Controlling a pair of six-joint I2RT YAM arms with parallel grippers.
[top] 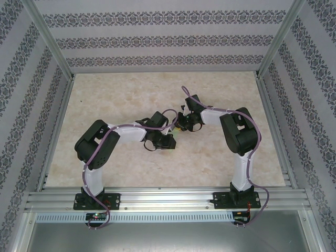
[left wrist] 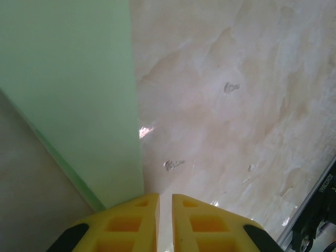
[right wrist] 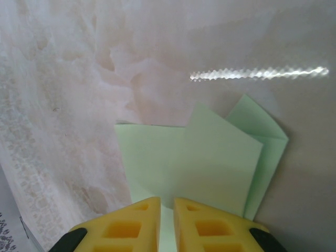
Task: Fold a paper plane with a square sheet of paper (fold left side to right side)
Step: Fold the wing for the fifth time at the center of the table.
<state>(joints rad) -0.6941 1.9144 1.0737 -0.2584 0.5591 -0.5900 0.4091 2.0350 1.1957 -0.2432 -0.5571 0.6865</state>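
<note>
- The left gripper [left wrist: 165, 202] has its yellow jaws almost pressed together; they are beside the edge of the sheet of paper [left wrist: 79, 94];
- the sheet of paper is green and folded; it sits mid-table [left wrist: 236, 105], between both grippers;
- the right gripper [right wrist: 167, 206] is over it.

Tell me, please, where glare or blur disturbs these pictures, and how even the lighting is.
Right wrist view: a bright streak of glare crosses the table beyond the sheet of paper, and the far table looks soft. Left wrist view: a small glint beside the paper's edge; the left hand looks slightly blurred. Top external view: even light, no hard shadows.
</note>
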